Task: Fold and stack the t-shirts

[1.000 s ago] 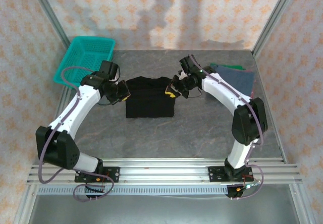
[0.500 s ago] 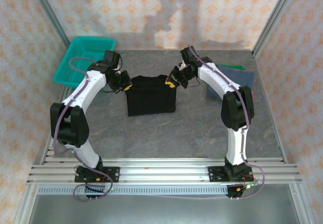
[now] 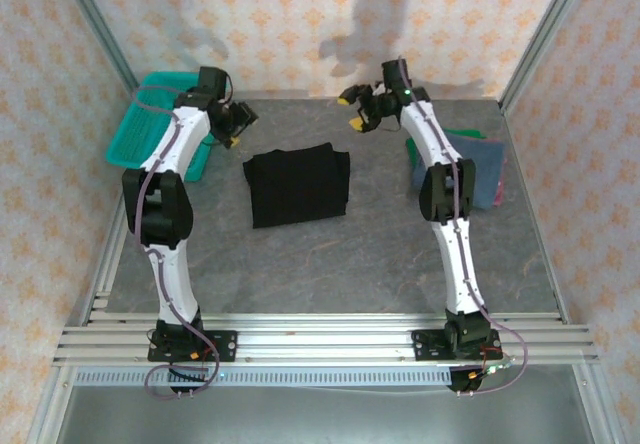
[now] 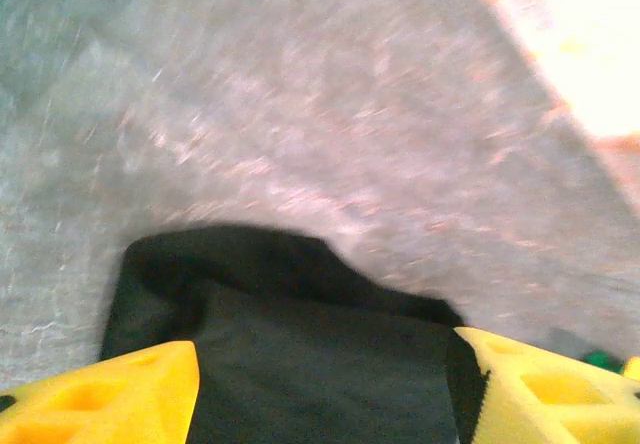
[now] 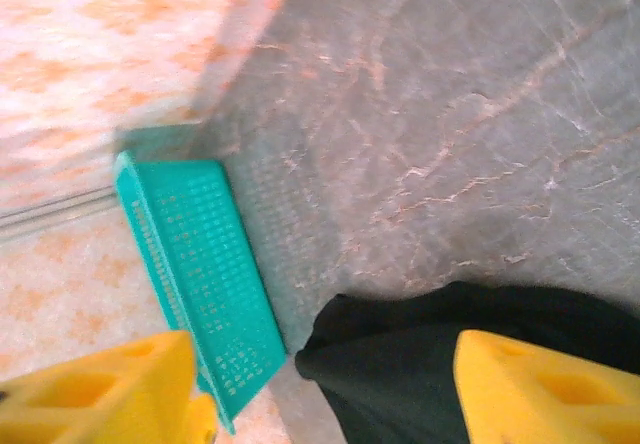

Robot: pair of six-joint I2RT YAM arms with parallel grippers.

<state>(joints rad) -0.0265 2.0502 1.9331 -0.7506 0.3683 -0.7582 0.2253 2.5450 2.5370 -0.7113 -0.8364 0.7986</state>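
Folded black t-shirt lies on table (both jaws spread).

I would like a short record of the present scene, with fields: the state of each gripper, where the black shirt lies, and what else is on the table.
left gripper: open, holding nothing, beside the basket
right gripper: open, holding nothing, near the far edge of the table
black t-shirt: folded to a rough rectangle, flat at mid-table, no gripper touching it
folded pile: slate-blue shirt on top, green shirt showing at its far edge, at the far right
basket: teal mesh, far-left corner
task state: black t-shirt not yet on the pile
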